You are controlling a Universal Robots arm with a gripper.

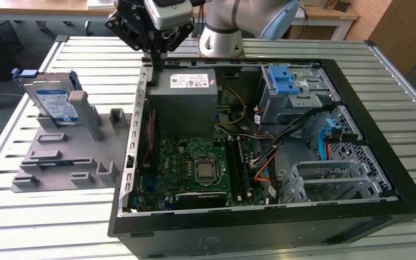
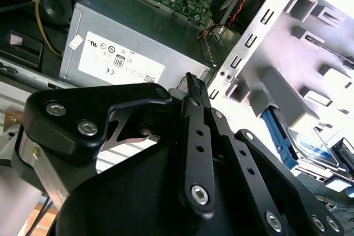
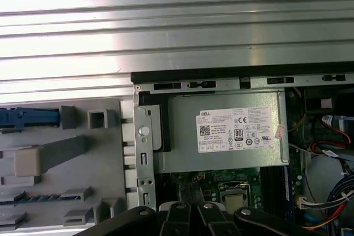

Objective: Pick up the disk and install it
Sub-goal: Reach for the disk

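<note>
The disk (image 1: 54,101), a flat silver drive with a blue-and-white label and blue plastic rails, stands upright on its edge at one end of the grey holder plate (image 1: 63,149), beside the plate's tall post

One disk (image 1: 53,102), one grey holder (image 1: 60,149), one gripper (image 1: 155,58). One open computer case (image 1: 266,230) holds one power-supply box (image 1: 186,97), one motherboard (image 1: 182,154) and two metal cages (image 1: 294,95) (image 1: 331,176)
</note>
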